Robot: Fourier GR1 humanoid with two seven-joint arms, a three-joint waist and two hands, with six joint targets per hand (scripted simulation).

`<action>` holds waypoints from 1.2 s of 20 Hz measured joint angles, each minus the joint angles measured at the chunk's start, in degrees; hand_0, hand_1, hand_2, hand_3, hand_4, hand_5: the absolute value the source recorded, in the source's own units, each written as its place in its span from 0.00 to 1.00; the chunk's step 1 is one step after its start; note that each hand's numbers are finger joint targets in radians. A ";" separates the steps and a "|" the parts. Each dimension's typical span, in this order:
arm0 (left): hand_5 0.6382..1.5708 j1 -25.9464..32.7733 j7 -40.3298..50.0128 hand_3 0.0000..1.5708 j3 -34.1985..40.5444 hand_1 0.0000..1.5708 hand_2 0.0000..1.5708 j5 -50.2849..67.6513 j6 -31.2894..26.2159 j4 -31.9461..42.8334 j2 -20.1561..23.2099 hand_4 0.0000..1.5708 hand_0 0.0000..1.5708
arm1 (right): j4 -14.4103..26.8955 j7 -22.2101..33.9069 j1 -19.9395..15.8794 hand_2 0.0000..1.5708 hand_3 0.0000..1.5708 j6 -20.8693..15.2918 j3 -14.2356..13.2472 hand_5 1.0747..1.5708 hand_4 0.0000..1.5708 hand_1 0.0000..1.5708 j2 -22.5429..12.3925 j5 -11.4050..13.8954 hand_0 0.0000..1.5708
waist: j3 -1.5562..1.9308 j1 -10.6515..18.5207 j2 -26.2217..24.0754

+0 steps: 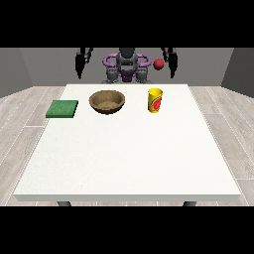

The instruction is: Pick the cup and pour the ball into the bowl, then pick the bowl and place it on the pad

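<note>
place: bare test room, lab-like | floor: pale grey wood-look planks (20,119) | walls: plain grey wall (39,62) at far side | furniture: one large white rectangular table (126,158) on dark legs, humanoid robot (126,67) standing behind it

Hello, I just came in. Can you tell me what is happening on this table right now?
Nothing is being handled yet. The robot stands behind the white table with both arms raised, the hand at the view's left and the hand at the view's right both off the table. On the table stand a yellow cup, a brown bowl and a green pad, each apart from the others. A red ball shows in the air above the cup.
</note>
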 measured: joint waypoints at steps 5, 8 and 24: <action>0.95 -0.70 2.78 0.00 0.43 0.00 0.00 0.19 -0.31 -3.48 1.61 0.00 0.00 | -3.18 3.03 -0.44 0.00 0.00 0.24 -0.42 0.99 0.00 0.00 -1.44 -0.23 0.00 | -0.28 0.02 -8.98; 0.96 2.70 2.65 0.00 -1.13 0.00 0.00 3.78 -0.14 -5.78 -0.81 0.00 0.00 | -3.78 2.75 2.77 0.00 0.00 0.93 -1.16 0.99 0.00 0.00 -0.30 -2.84 0.00 | -0.41 0.32 -14.21; 0.73 0.10 -5.57 0.00 -5.83 0.00 0.00 3.28 4.02 -12.71 -2.66 0.00 0.00 | -0.22 -7.91 -3.76 0.00 0.00 2.24 -4.35 0.99 0.00 0.00 1.16 -6.45 0.00 | -0.51 0.88 1.48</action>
